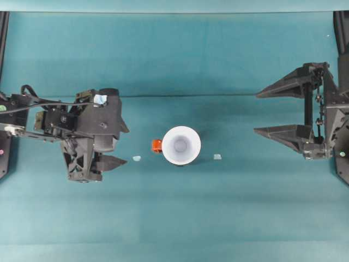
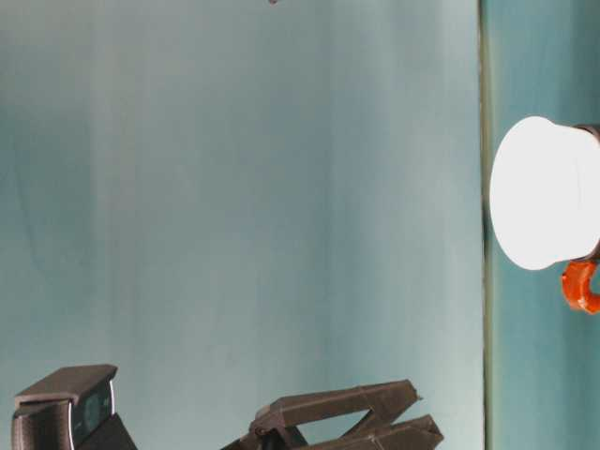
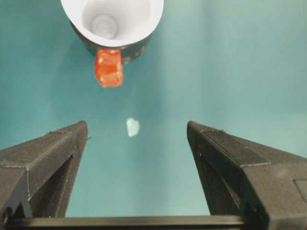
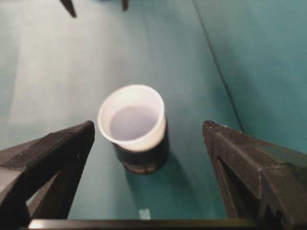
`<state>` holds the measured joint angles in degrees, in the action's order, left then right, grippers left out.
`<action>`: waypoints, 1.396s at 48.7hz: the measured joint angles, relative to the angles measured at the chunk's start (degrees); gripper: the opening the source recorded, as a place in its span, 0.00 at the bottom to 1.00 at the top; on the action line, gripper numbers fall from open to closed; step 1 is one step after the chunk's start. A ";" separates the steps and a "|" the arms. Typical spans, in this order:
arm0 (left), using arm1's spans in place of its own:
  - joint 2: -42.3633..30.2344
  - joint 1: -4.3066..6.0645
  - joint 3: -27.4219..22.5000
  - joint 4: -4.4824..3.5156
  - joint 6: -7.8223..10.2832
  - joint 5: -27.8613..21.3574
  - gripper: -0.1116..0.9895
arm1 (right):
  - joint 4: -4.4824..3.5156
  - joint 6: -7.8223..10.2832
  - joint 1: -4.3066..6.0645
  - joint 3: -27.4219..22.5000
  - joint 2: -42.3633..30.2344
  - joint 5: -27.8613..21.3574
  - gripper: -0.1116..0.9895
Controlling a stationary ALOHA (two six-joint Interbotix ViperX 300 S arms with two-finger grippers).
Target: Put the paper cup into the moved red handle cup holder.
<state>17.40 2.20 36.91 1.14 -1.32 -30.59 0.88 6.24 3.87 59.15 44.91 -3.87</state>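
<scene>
While the paper cup (image 1: 181, 144) sits seemingly fully inside the black holder (image 4: 144, 155) — red handle (image 1: 157, 145) leftward — both hands, left (image 1: 121, 145) and right (image 1: 256, 113), wait released, well apart.

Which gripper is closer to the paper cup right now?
Left. The left gripper sits open just beyond the holder's red handle, left of the paper cup overhead. The right gripper is open farther away on the opposite side.
</scene>
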 measured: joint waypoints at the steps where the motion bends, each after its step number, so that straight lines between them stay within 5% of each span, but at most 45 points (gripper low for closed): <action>1: 0.09 -0.09 0.00 0.00 0.00 0.00 0.91 | 0.00 0.00 -0.18 -0.09 0.18 0.26 0.90; 17: 0.26 -0.18 0.00 0.00 0.00 0.00 0.91 | -0.88 -0.09 -4.13 -0.26 0.44 2.99 0.89; 32: 0.26 -0.18 0.00 -0.09 0.00 0.00 0.91 | -2.99 -1.05 -4.39 -5.01 0.18 -1.32 0.89; 40: 0.35 -0.18 0.00 0.00 0.00 0.00 0.91 | -3.08 -3.16 -4.48 -6.94 -0.35 -3.08 0.89; 68: 0.35 -0.26 0.09 0.00 0.00 0.00 0.91 | -3.08 -3.52 -4.48 -7.56 -0.97 -3.60 0.89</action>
<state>17.75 1.93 37.00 1.14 -1.32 -30.59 -2.20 2.72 -0.62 51.59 43.95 -7.47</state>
